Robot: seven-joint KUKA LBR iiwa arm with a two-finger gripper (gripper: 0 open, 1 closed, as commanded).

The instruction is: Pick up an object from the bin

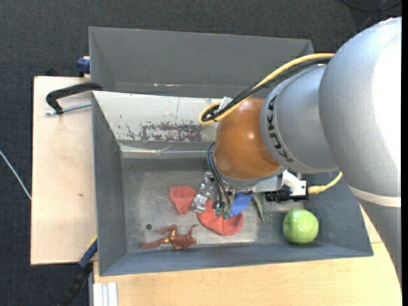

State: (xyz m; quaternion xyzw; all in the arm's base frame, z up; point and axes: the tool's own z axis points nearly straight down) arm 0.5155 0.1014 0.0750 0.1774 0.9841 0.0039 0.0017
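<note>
A round, glossy green apple-like fruit is seen lying on its own. Far to its left and slightly lower in the view, a reddish-brown plastic lizard figure is laid flat. A small red cup-shaped piece is found left of the fruit, above the lizard. Near the fruit's left side a thin dark-green strip is set slantwise, and just beyond it a small blue block is partly hidden.

A grey bin holds a green ball, red cup, blue piece and reddish-brown lizard.
</note>
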